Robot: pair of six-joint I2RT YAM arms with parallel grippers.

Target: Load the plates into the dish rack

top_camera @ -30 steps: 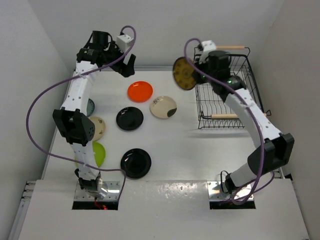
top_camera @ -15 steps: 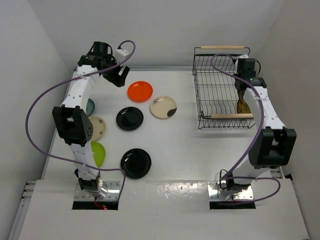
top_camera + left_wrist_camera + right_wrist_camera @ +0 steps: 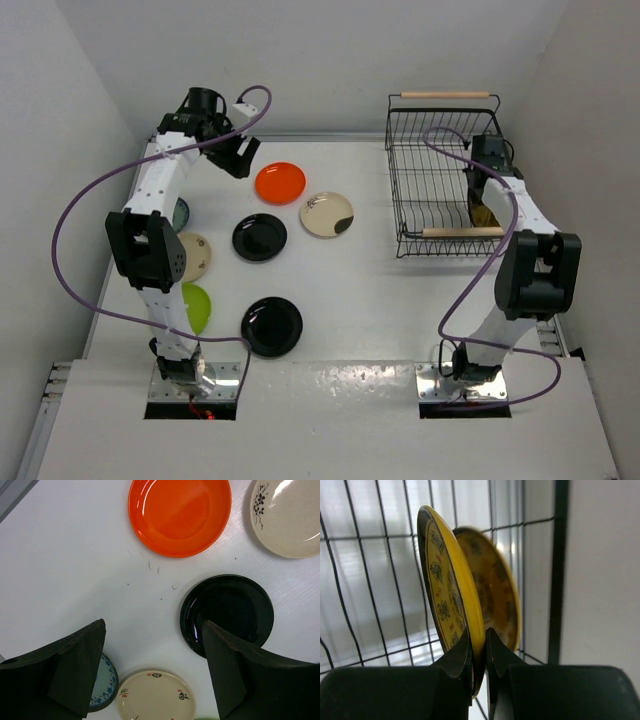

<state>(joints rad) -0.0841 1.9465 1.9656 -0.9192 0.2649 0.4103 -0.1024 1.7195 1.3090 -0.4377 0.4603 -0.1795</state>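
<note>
Left gripper (image 3: 154,627) above table (image 3: 350,290), fingers apart, empty. Flat on table: teal patterned plate (image 3: 181,212), beige plate (image 3: 196,255), lime green plate (image 3: 199,306), two glossy black plates (image 3: 260,237), orange plate (image 3: 280,182), cream plate (image 3: 327,213). Right: black wire dish rack (image 3: 400,190) holds two brown-gold patterned plates (image 3: 500,600) on edge; right gripper (image 3: 479,637) clamps nearer brown-gold plate (image 3: 447,580) by rim.

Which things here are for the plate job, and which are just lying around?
For the job: orange plate, cream plate, far black plate, near black plate, beige plate, green plate, teal plate, dish rack, patterned plate in the right gripper.
Just around: purple cables, table.
</note>
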